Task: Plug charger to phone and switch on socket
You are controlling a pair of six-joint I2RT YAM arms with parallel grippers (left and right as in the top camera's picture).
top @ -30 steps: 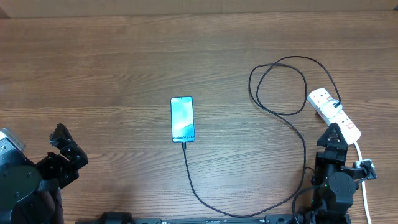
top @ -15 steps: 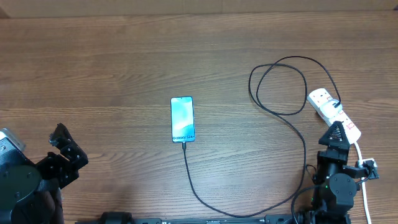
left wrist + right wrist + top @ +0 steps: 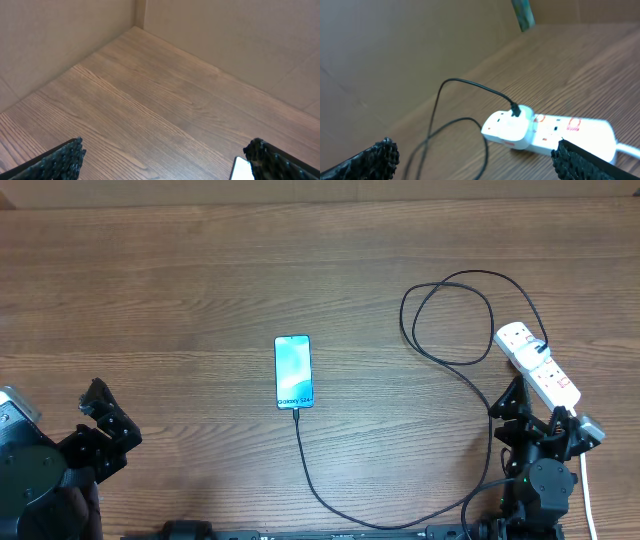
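Note:
The phone (image 3: 293,371) lies flat mid-table with its teal screen up. The black charger cable (image 3: 491,420) meets the phone's near end, runs along the front edge, loops at the far right and ends at a white adapter (image 3: 514,338) on the socket strip (image 3: 548,374). My right gripper (image 3: 546,412) is open and empty, just short of the strip's near end. In the right wrist view the strip (image 3: 570,131), adapter (image 3: 507,129) and cable (image 3: 470,86) lie ahead of the spread fingers (image 3: 372,159). My left gripper (image 3: 100,423) is open and empty at the front left; a phone corner (image 3: 240,168) shows by its right finger.
The strip's thick white cord (image 3: 586,480) runs down past the right arm's base. Brown cardboard walls (image 3: 220,35) stand behind the wooden table (image 3: 180,300).
My right gripper was open with its tip at the strip's near end. It has stayed wide open and turned clearly. The left arm, phone and cable have not moved.

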